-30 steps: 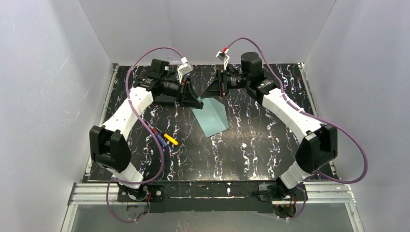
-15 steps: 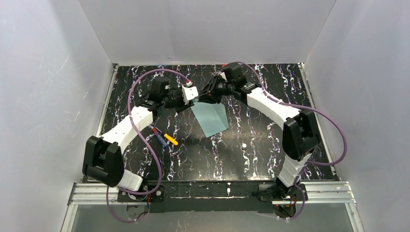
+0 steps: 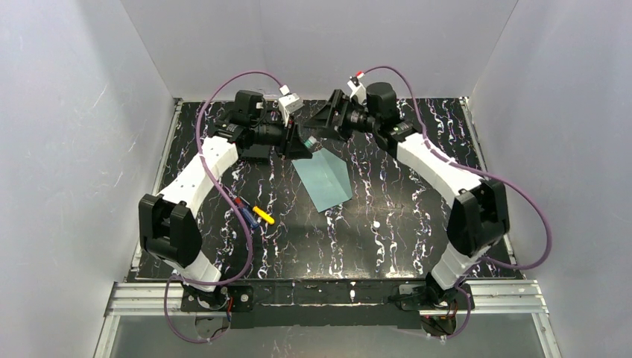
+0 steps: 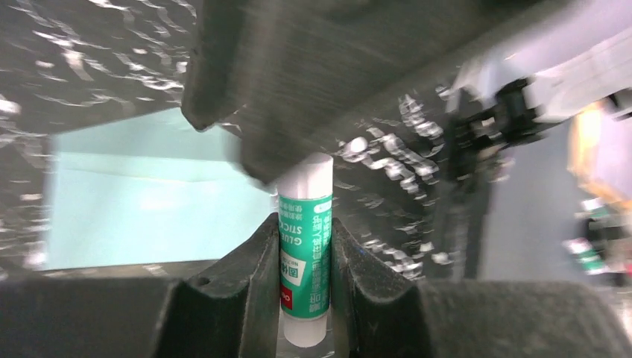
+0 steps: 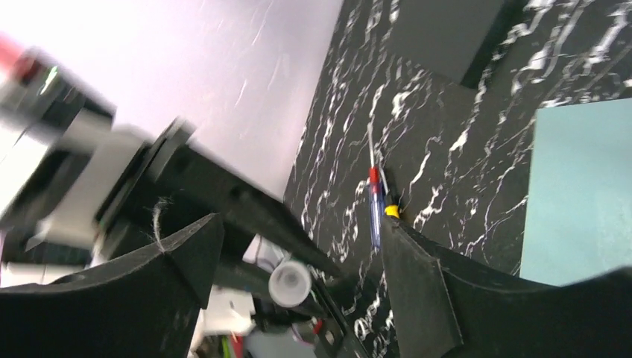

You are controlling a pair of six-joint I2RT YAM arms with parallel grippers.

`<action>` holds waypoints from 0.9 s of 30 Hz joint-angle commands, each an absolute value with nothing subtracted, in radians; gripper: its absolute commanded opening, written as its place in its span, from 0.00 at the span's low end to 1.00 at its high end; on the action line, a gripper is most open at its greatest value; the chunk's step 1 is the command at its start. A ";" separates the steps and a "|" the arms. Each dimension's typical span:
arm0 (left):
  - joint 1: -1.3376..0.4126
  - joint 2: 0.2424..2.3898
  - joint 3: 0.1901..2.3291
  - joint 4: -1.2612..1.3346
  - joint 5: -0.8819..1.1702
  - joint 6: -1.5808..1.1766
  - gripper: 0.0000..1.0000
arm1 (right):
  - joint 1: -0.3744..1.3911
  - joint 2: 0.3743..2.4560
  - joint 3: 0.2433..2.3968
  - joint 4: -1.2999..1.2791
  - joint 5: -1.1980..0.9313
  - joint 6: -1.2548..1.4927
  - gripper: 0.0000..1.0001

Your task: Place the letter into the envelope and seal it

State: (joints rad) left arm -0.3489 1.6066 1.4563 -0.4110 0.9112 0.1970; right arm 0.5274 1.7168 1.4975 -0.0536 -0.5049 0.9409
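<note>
The letter shows in no view, so where it lies cannot be told. One teal envelope (image 3: 322,177), plain and smooth with a fold line across it, lies flat mid-table. Just beyond its far edge, the left gripper (image 4: 305,233) clamps one green-and-white glue stick (image 4: 305,253). The right gripper (image 5: 298,231) faces it with fingers spread wide, holding nothing. Two screwdrivers (image 3: 255,213), one blue-red and one yellow, lie left on the black marbled table (image 3: 387,224).

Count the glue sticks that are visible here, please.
1. The glue stick is clamped in the left gripper, near the teal envelope. Another could be hidden behind the arms.
</note>
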 commanded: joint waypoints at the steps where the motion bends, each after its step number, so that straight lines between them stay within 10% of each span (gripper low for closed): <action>1: -0.350 1.550 1.376 -0.241 1.158 -0.216 0.00 | 0.538 1.568 1.326 0.319 -0.712 0.848 0.85; 27: -0.348 1.482 1.302 0.033 1.169 -0.241 0.00 | 0.531 1.522 1.329 0.150 -0.670 0.770 0.52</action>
